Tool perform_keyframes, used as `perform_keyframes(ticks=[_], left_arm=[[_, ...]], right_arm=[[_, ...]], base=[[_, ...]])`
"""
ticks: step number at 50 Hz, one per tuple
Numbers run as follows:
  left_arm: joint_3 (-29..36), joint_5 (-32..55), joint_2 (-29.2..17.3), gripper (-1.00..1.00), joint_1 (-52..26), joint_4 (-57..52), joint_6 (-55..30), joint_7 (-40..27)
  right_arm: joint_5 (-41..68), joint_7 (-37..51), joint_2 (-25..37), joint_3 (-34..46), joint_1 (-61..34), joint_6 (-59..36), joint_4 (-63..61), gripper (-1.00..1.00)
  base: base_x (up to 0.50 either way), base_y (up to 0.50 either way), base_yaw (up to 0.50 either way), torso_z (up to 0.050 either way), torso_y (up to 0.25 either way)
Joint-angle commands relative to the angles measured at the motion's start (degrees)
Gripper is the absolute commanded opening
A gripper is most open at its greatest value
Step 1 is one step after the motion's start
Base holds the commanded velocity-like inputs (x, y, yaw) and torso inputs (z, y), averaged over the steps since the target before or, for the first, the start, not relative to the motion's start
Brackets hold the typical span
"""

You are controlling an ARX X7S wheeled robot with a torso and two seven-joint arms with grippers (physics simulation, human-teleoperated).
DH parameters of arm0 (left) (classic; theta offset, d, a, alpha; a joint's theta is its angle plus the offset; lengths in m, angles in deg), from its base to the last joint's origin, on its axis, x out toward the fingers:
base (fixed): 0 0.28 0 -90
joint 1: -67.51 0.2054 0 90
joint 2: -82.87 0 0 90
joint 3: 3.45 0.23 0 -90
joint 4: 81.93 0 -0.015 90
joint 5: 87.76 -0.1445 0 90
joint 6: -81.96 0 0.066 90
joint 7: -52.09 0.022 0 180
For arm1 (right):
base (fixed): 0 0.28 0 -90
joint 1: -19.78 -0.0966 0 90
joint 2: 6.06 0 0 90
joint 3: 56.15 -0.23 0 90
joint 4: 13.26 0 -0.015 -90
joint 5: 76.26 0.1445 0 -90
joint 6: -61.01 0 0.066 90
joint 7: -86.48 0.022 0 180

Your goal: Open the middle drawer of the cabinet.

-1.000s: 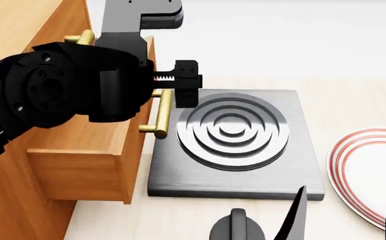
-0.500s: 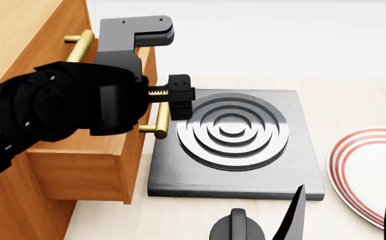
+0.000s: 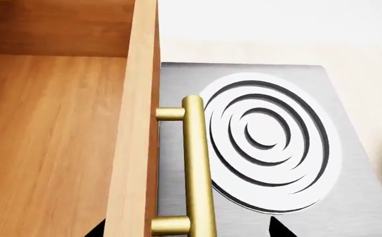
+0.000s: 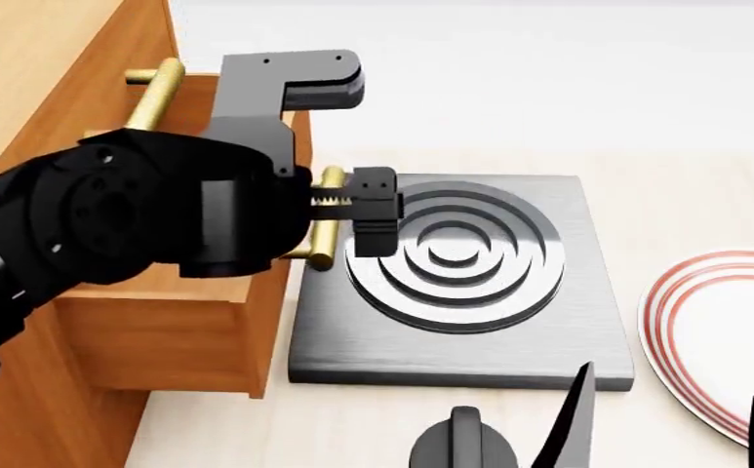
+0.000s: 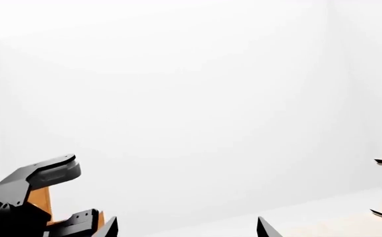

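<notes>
The orange-brown cabinet stands at the left. Its middle drawer is pulled out toward the hotplate, and the left wrist view shows its bare wooden inside. The drawer's brass bar handle runs along the front panel. My left gripper is open, with its fingertips wide apart on either side of the front panel and handle, gripping nothing. My right gripper hangs open and empty low at the front right.
The top drawer's brass handle shows above my left arm. A grey hotplate with ringed burner lies just right of the drawer, under the handle. A red-rimmed white plate sits at the right edge. The right wrist view faces a white wall.
My left gripper has dropped lower along the handle and shifted slightly right. The drawer stays pulled out, perhaps a touch further. The right arm has not moved.
</notes>
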Motion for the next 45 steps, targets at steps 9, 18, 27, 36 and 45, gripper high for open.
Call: perform_keyframes(ticks=[9,18,27,36,45], left_arm=[[-0.8,1.2,0.3,1.0,0.5,-3.1,-0.1,0.7],[-0.9,0.8,0.3,1.0,0.4,-4.7,0.0,0.6],[-1.0,-0.4,0.3,1.0,0.8,-6.6,1.1,1.8],[-1.0,-0.4,0.3,1.0,1.2,-7.7,1.1,2.0],[-1.1,-0.3,0.3,1.0,1.7,-10.3,2.2,2.0]], right_arm=[[-0.1,-0.1,0.2,0.2,0.2,0.8,0.5,1.0],[0.0,0.0,0.3,0.2,0.2,1.1,0.7,1.0],[0.2,0.0,0.5,0.0,0.3,1.4,0.6,1.0],[0.4,0.2,0.7,-0.1,0.4,1.5,0.5,1.0],[0.7,0.4,0.9,-0.4,0.5,1.6,0.3,1.0]], base=[[0.0,0.0,0.0,0.0,0.0],[0.0,0.0,0.0,0.0,0.0],[0.0,0.0,0.0,0.0,0.0],[0.0,0.0,0.0,0.0,0.0],[0.0,0.0,0.0,0.0,0.0]])
